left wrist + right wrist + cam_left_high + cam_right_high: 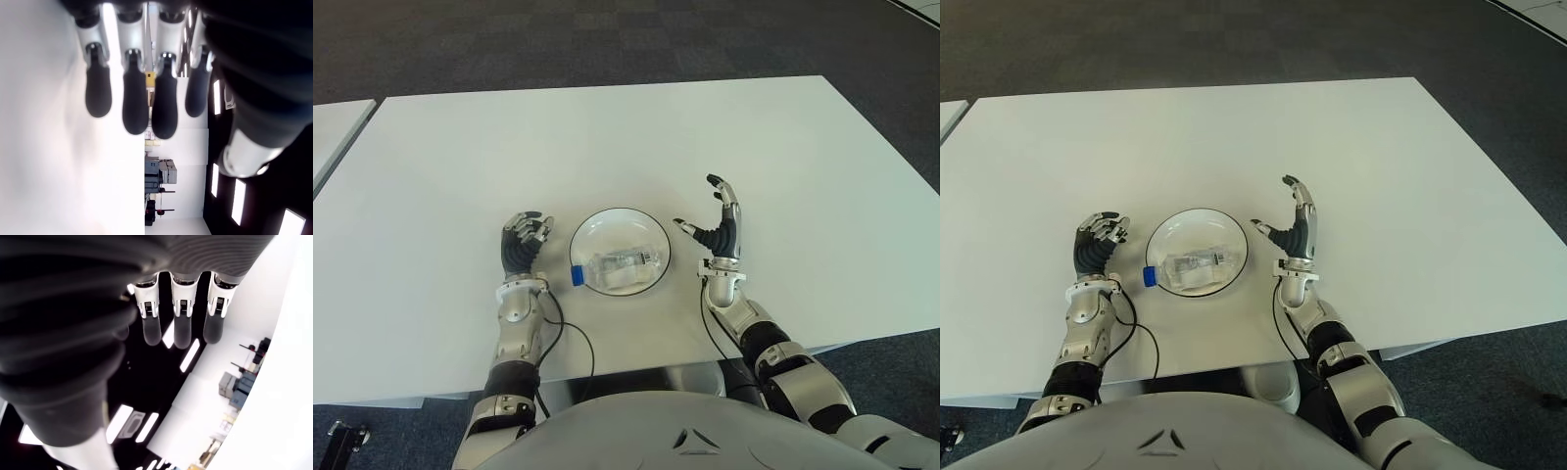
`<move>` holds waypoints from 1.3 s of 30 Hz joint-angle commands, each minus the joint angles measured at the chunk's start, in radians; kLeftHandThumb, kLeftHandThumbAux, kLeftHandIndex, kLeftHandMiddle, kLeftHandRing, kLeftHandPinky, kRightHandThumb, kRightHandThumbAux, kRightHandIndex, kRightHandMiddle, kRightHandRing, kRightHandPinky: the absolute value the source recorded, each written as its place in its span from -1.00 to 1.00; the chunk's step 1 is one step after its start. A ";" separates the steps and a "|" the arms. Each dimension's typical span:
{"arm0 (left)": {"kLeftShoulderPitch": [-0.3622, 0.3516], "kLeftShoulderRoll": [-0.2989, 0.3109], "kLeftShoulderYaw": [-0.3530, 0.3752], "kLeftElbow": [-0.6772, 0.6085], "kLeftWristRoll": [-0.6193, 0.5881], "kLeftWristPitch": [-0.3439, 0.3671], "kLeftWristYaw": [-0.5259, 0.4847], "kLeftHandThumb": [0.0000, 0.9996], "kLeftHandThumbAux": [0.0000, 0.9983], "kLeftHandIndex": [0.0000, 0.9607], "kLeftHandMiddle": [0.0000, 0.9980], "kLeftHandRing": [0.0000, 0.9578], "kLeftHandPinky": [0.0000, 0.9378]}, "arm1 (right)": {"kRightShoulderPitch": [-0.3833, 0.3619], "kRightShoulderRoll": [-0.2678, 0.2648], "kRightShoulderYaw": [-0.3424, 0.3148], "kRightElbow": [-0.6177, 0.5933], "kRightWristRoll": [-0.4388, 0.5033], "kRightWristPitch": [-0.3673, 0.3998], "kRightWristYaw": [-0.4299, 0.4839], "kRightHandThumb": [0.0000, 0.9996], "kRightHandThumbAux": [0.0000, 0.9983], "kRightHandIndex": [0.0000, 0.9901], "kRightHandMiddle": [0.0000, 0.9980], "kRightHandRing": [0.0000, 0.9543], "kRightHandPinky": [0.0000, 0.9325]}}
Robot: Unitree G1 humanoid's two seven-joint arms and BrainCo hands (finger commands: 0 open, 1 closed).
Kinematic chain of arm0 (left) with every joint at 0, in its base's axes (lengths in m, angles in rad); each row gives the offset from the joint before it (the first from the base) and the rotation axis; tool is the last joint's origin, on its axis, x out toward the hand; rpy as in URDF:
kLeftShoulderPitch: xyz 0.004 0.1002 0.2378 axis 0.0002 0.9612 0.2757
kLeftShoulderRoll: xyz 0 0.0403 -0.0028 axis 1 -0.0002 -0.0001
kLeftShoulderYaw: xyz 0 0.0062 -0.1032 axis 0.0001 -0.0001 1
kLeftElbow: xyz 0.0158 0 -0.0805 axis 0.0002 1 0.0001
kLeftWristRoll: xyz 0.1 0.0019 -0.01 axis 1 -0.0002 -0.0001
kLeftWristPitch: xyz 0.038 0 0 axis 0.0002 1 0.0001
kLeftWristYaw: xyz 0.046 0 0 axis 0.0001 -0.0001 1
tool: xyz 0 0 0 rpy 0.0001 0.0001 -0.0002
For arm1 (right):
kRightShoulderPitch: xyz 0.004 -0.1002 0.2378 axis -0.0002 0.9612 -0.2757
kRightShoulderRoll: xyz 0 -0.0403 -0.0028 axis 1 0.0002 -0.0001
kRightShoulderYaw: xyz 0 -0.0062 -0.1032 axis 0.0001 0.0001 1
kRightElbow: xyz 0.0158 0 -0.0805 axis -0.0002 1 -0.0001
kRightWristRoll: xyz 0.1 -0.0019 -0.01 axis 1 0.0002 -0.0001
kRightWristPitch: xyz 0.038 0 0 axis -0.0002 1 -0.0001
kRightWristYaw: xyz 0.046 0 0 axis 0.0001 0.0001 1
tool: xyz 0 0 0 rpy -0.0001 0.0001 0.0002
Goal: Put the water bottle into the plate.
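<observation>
Near the front edge of the white table (783, 147), the water bottle (619, 266) lies on its side in the plate (651, 233), its blue cap poking over the left rim. On the plate's left, the left hand (523, 241) shows its fingers loosely curled and holding nothing; just right of it, the right hand (717, 231) stands upright with fingers spread and empty. The placement looks done, so the sensible finish is to draw both hands away without knocking the rim, since that overhanging cap could tip the bottle out. Farther off, the tabletop runs bare to dark carpet (607, 39).
</observation>
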 commanded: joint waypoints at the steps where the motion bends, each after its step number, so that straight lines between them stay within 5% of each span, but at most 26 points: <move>1: 0.072 -0.018 0.002 0.058 -0.024 0.104 -0.017 0.41 0.43 -0.10 0.20 0.22 0.22 | 0.014 0.033 -0.024 0.062 0.031 -0.033 0.015 0.25 0.99 -0.45 -0.38 -0.44 -0.45; 4: 0.073 -0.016 0.001 0.056 -0.024 0.107 -0.017 0.42 0.43 -0.10 0.20 0.22 0.21 | 0.017 0.050 -0.050 0.077 0.080 -0.038 0.084 0.19 1.00 -0.41 -0.31 -0.38 -0.39; 8: 0.072 -0.013 0.000 0.058 -0.020 0.106 -0.016 0.42 0.43 -0.10 0.20 0.22 0.21 | 0.026 0.070 -0.085 0.081 0.147 -0.019 0.190 -0.30 1.00 -0.19 -0.14 -0.11 -0.07; 14: 0.071 -0.010 -0.001 0.057 -0.017 0.110 -0.015 0.42 0.43 -0.10 0.22 0.24 0.24 | 0.041 0.096 -0.131 0.067 0.239 0.005 0.333 -0.67 1.00 -0.04 -0.06 0.04 0.12; 21: 0.069 -0.008 -0.001 0.060 -0.014 0.109 -0.010 0.41 0.43 -0.10 0.24 0.26 0.25 | 0.046 0.127 -0.193 0.090 0.345 0.022 0.487 -0.81 1.00 0.09 0.08 0.17 0.22; 23: 0.067 -0.008 -0.001 0.062 -0.013 0.111 -0.008 0.41 0.43 -0.10 0.24 0.26 0.24 | 0.040 0.138 -0.217 0.107 0.386 0.021 0.544 -0.10 0.69 -0.04 0.12 0.18 0.21; 26: 0.066 -0.007 0.000 0.064 -0.014 0.114 -0.007 0.41 0.43 -0.10 0.23 0.24 0.22 | 0.038 0.155 -0.251 0.112 0.446 0.026 0.627 0.23 0.54 -0.10 0.16 0.20 0.20; 39: 0.062 -0.009 0.006 0.071 -0.029 0.106 -0.019 0.41 0.43 -0.10 0.20 0.22 0.20 | 0.020 0.190 -0.361 0.131 0.609 0.131 0.900 0.40 0.46 -0.13 0.21 0.23 0.20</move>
